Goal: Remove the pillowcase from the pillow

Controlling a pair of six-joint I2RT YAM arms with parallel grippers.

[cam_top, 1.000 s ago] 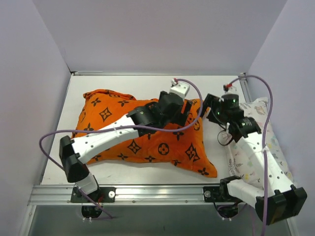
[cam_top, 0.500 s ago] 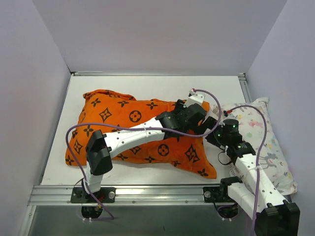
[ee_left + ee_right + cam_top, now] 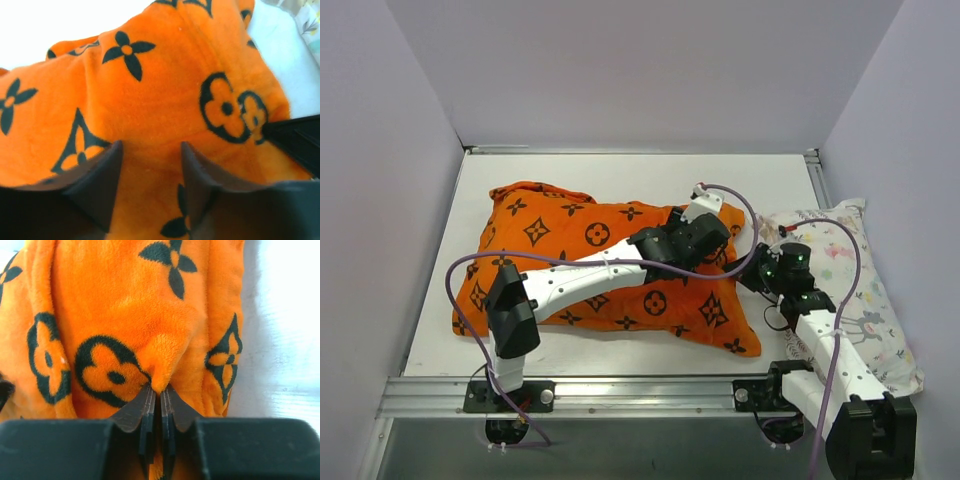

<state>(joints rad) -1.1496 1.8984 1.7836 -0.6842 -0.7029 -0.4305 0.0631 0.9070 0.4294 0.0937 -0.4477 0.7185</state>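
The orange pillowcase (image 3: 580,270) with black flower motifs lies across the table, stuffed full; the pillow is hidden inside it. My left gripper (image 3: 718,238) is held above its right end. In the left wrist view its jaws (image 3: 150,145) stand apart, and the gap is empty, with the pillowcase (image 3: 150,90) beyond the fingers. My right gripper (image 3: 750,272) is at the same end. In the right wrist view the right gripper (image 3: 156,389) is shut on a small pinched peak of the pillowcase (image 3: 115,300).
A white pillow with a pastel print (image 3: 850,290) lies along the right side under the right arm. The white table (image 3: 620,170) is boxed in by pale walls on three sides. A metal rail (image 3: 640,385) runs along the near edge.
The left arm came down over the pillowcase's right end and narrowed its jaws. The right arm came in to that end and shut on a pinch of it.
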